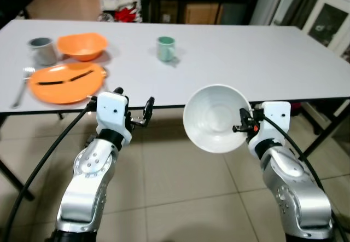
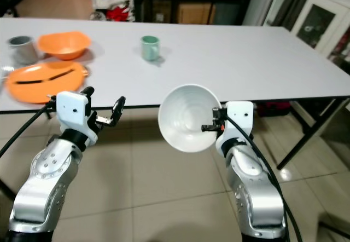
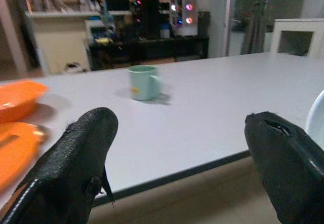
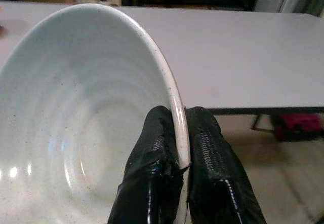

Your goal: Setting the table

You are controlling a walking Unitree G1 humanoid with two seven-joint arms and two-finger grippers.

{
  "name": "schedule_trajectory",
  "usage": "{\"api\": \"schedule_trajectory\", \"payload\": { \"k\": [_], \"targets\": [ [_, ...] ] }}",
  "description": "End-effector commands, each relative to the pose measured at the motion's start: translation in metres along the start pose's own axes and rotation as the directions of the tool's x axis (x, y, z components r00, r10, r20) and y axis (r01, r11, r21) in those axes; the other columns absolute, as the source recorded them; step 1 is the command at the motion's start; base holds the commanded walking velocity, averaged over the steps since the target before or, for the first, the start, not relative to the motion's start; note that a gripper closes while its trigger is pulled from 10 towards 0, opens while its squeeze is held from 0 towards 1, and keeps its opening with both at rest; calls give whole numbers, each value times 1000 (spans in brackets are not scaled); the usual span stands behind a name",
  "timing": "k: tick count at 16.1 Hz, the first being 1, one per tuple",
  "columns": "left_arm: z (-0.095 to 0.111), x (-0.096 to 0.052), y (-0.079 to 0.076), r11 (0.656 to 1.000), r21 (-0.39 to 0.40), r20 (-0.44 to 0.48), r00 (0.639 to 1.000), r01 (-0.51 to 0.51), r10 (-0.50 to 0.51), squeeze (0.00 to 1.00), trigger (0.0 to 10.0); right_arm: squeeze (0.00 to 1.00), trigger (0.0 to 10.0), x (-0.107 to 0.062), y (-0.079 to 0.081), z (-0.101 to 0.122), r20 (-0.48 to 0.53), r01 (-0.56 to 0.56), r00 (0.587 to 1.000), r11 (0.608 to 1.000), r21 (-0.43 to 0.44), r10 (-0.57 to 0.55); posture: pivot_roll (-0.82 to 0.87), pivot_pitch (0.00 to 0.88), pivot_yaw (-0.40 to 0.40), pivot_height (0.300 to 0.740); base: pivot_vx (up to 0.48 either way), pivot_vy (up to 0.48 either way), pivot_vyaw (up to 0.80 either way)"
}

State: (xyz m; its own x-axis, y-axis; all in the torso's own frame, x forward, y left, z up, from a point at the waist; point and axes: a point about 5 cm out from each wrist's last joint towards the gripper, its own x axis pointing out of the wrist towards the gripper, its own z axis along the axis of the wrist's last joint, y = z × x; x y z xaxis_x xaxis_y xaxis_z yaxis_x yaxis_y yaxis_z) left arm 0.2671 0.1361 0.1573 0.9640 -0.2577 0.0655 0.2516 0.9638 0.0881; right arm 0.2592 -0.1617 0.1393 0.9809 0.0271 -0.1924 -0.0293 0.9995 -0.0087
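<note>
White bowl (image 1: 216, 118) tilted on edge, held off the desk (image 1: 262, 61) at lower centre, rim pinched by right gripper (image 4: 181, 148) fingers. Orange plate (image 1: 66, 82), orange bowl (image 1: 82, 45), grey cup (image 1: 42, 49), green mug (image 1: 166, 49) upper left on desk.

Silver arms, black cables, white wrists

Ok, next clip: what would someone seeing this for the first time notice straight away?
The white bowl, tilted on its side with its opening towards the camera, pinched at the rim by the right gripper just off the near edge of the white table. Next, the bright orange plate and orange bowl at the table's left end. The left gripper hangs open before the table edge, holding nothing.
</note>
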Motion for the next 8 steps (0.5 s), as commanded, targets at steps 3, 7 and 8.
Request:
{"api": "schedule_trajectory", "payload": {
  "k": [3,7,8],
  "targets": [
    [5,2,0,1000,14,13,1000,4,-4,0,10000,0,10000,0,0,13,110,29,994,992,-123,-15,-5,4,-48,740,359,0,0],
    [3,2,3,1000,13,10,1000,6,-6,0,10000,0,10000,-3,3,13,131,-22,991,999,-25,25,3,0,-21,740,359,0,0],
    [3,1,4,1000,15,7,1000,8,-8,0,10000,0,10000,-2,3,11,120,-27,992,1000,-3,28,4,0,-15,740,360,0,0]
  ]
}}
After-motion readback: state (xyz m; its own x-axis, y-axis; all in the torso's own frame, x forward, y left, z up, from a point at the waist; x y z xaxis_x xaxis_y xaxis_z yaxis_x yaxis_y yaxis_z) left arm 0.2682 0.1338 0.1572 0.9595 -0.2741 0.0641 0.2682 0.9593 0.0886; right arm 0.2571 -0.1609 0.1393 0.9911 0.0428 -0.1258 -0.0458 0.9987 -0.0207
